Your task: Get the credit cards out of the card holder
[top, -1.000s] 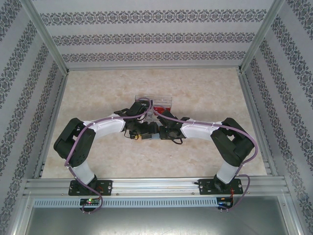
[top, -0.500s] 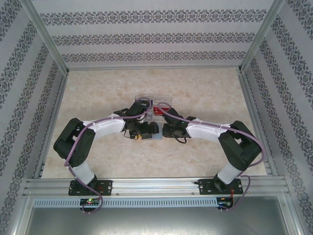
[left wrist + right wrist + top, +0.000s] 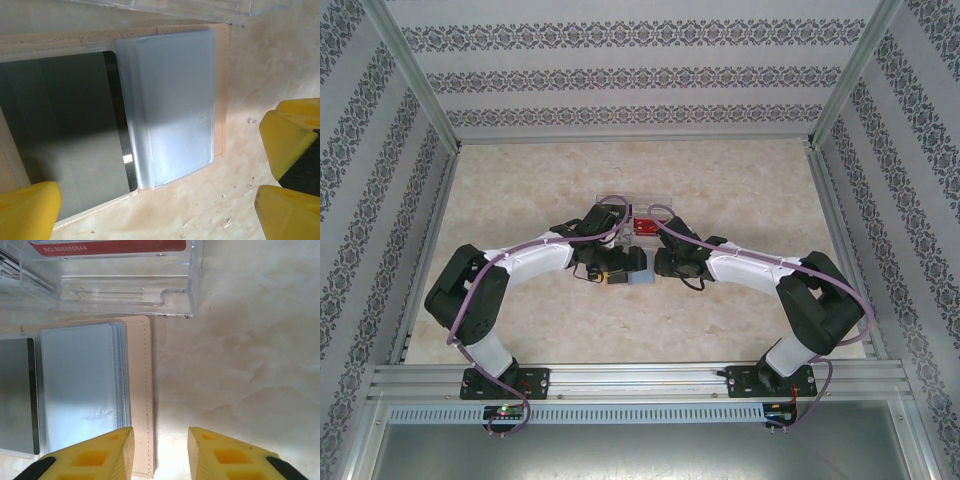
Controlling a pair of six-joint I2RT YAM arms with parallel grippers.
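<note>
The right gripper's [image 3: 161, 437] fingers stand apart, grasping nothing, by the edge of a tan wallet [image 3: 143, 390] lying just beside the clear card holder [image 3: 125, 295]. The left gripper [image 3: 157, 190] gapes wide and empty over that wallet. A red card [image 3: 107, 246] in the holder reads "NO 888880844".

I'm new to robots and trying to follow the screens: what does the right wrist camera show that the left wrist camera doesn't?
Right wrist: a red card with a printed number, inside the clear plastic box. Left wrist: much more of the dark card, and the left gripper spread wide. Both: the tan stitched wallet, its blue-grey sleeve, the box's edge and the marbled table.
</note>
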